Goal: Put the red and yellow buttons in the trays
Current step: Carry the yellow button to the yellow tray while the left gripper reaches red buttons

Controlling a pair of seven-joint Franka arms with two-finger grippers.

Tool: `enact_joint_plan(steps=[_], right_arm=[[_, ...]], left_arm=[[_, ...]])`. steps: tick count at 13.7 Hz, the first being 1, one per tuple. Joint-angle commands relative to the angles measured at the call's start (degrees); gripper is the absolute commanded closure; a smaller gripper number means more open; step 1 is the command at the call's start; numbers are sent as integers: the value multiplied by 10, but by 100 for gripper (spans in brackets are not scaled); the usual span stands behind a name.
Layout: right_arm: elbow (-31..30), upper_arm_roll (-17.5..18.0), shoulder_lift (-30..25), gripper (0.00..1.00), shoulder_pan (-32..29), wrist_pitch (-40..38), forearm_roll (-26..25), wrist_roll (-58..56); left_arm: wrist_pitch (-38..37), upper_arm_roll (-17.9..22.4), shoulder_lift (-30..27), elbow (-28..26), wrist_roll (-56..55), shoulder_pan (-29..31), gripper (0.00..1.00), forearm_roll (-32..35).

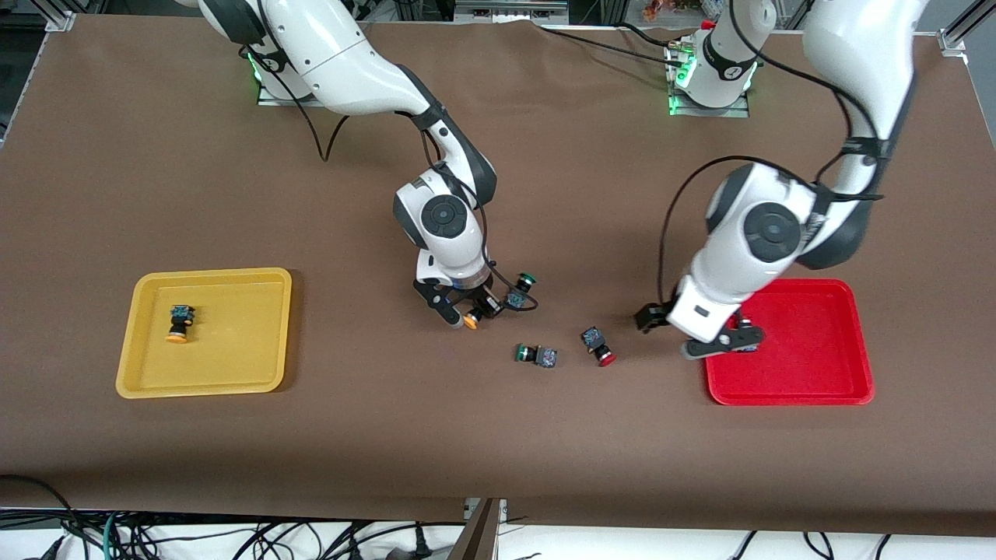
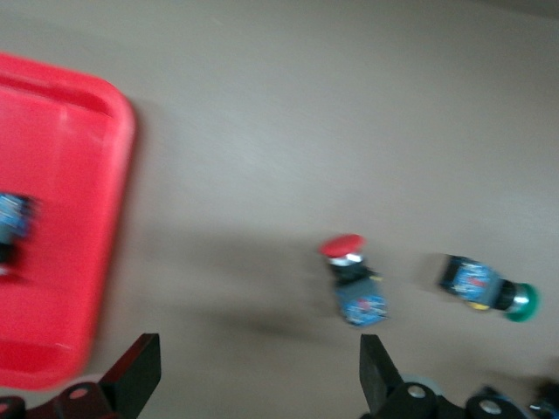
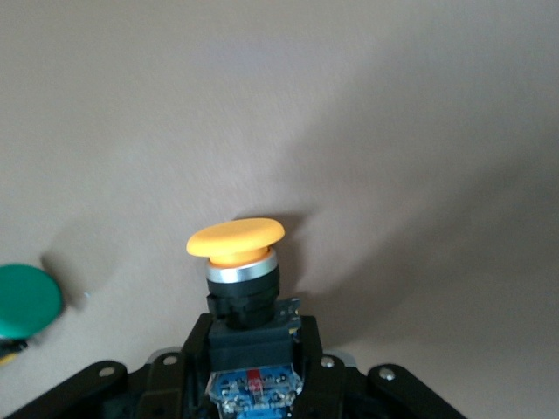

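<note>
- The right gripper (image 1: 465,309) is down at the table's middle, closed on a yellow-capped button (image 1: 471,320); in the right wrist view this button (image 3: 236,262) sits between the jaws, its dark body gripped and its cap pointing out away from the wrist.
- In the front view, that button's long axis runs slantwise, cap toward the front camera and the right arm's end of the table.
- A green-capped switch (image 1: 523,286) lies just beside the right gripper, a little farther from the front camera.
- The left gripper (image 1: 692,330) hangs over the edge of the red tray (image 1: 809,389), jaws wide apart and holding nothing.
- The red tray holds one button (image 2: 13,229), seen blurred in the left wrist view; its cap colour cannot be told.
- A red-capped button (image 1: 598,347) lies on the bare table between the two grippers, cap toward the front camera.
- Beside it lies another green-capped switch (image 1: 536,355), on its side, cap toward the right arm's end.
- The yellow tray (image 1: 148,381) holds one yellow-capped button (image 1: 180,323), lying with its cap toward the front camera.
</note>
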Motion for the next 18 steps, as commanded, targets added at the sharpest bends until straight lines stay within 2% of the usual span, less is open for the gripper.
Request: enact_joint_plan(steps=[1, 4, 8, 13, 18], right_arm=[[5, -15, -22, 86, -15, -21, -4, -51], [4, -15, -63, 86, -54, -110, 2, -143], [2, -16, -116, 86, -114, -223, 4, -301], [-3, -19, -149, 85, -185, -312, 4, -475], [-14, -67, -153, 86, -224, -337, 4, -643]], left_arm=[[-12, 12, 52, 64, -76, -44, 0, 12], [-12, 53, 99, 110, -152, -102, 0, 12], [-5, 132, 138, 119, -247, -172, 0, 11], [32, 144, 184, 126, -285, -177, 0, 12], [44, 148, 190, 127, -285, -181, 0, 12]])
